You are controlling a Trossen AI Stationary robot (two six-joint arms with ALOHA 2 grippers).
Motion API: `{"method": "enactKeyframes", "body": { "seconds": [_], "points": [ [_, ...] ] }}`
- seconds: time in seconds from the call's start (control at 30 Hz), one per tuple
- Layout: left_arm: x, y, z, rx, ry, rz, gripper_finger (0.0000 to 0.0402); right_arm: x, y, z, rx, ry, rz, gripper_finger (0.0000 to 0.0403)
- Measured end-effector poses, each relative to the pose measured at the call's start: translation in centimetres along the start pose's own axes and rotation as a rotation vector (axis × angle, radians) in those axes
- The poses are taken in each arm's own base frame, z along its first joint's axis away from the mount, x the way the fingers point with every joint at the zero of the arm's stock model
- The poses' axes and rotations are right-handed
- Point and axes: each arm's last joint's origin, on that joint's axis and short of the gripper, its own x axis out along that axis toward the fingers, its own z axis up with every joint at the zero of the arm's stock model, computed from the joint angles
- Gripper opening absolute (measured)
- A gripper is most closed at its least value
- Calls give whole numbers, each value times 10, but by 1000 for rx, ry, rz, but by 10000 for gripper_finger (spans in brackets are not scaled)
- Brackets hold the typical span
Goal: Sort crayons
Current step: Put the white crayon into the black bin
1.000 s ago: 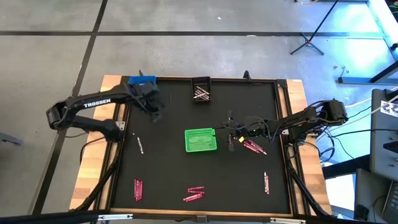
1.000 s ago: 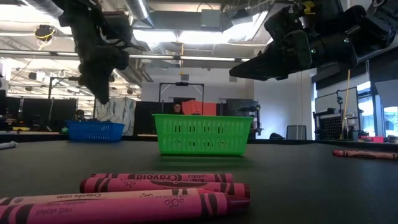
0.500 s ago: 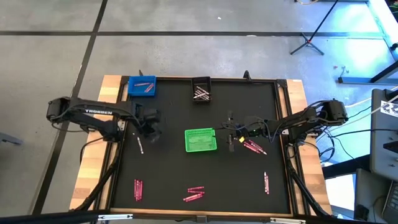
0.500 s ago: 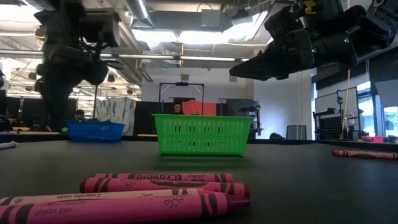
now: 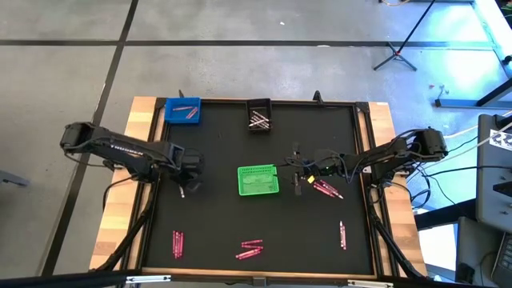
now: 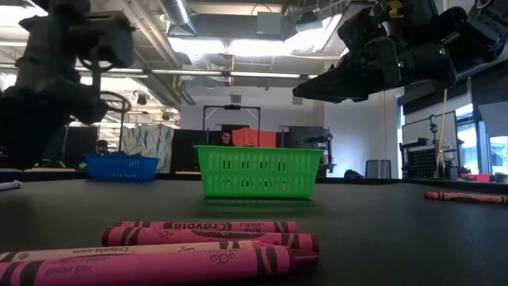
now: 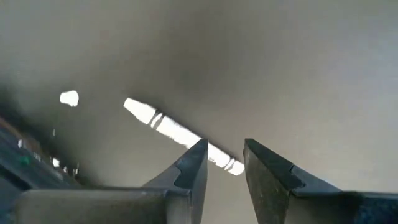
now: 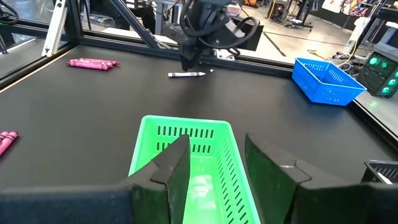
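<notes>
My left gripper (image 5: 186, 176) points down, open, at the table's left. Its fingertips (image 7: 224, 152) stand just above the far end of a pale crayon (image 7: 155, 119) that lies flat on the black mat; the same crayon (image 8: 186, 74) shows in the right wrist view, with no touch that I can see. My right gripper (image 5: 298, 173) hovers open just right of the green bin (image 5: 258, 180), its fingers (image 8: 214, 152) aimed over that bin. Pink crayons lie in small groups at the near left (image 5: 176, 244), near middle (image 5: 250, 250), near right (image 5: 342, 234) and under the right arm (image 5: 326, 189).
A blue bin (image 5: 182, 110) at the far left and a black bin (image 5: 258, 116) at the far middle each hold a few crayons. A raised black frame (image 5: 152, 208) runs around the mat. Bare mat lies between the green bin and the near crayons.
My left gripper has swung from beside the blue bin toward the table's near edge and come down over the pale crayon, rolling its wrist as it went. Its fingers have stayed open. The crayons and bins have not moved.
</notes>
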Motion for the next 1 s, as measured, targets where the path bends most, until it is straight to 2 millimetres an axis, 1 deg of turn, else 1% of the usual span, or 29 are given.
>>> {"method": "enactKeyframes", "body": {
  "seconds": [0.4,0.57,0.73,1.0],
  "points": [
    [21,15,-10,-80,-17,99,95,0,0,0,0,0,0,150],
    [28,18,-11,-75,-19,81,95,0,0,0,0,0,0,150],
    [29,18,-11,-9,-22,84,91,0,0,0,0,-1,0,150],
    [29,18,-10,77,-35,95,58,0,0,0,0,-1,0,150]
  ]
}}
